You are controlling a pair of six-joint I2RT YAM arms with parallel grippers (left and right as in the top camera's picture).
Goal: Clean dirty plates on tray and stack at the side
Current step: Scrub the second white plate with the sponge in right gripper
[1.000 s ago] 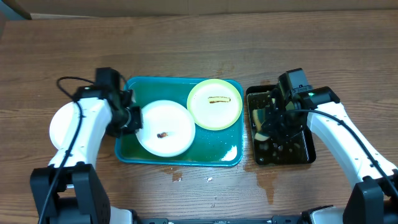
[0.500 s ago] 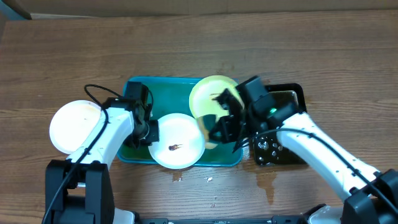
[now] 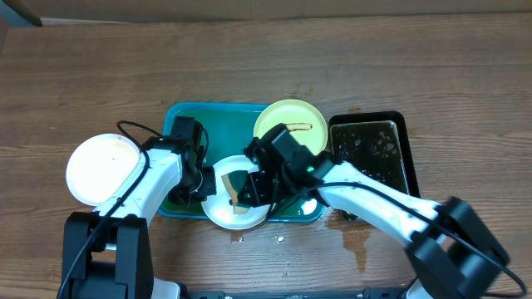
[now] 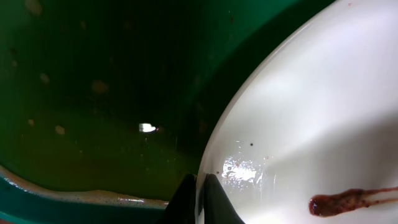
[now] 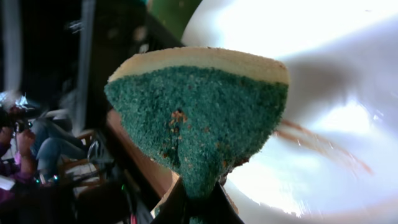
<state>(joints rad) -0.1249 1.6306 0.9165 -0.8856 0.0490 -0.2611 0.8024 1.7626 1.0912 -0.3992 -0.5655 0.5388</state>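
A white plate (image 3: 224, 209) with a brown smear (image 4: 348, 202) lies at the front of the teal tray (image 3: 214, 129). My left gripper (image 3: 203, 178) is shut on its left rim, as the left wrist view (image 4: 199, 200) shows. My right gripper (image 3: 252, 188) is shut on a green-and-yellow sponge (image 5: 199, 118) and holds it on that plate (image 5: 323, 37), beside a smear (image 5: 326, 148). A pale yellow-green plate (image 3: 291, 124) with a brown smear lies at the tray's back right. A second white plate (image 3: 100, 169) lies on the table left of the tray.
A black tray of water (image 3: 370, 154) stands right of the teal tray. Water drops lie on the wooden table in front of both trays (image 3: 353, 237). The tray floor is wet (image 4: 93, 124).
My right arm has carried the sponge from the black tray leftward onto the white plate. My left gripper has shifted the white plate toward the tray's front.
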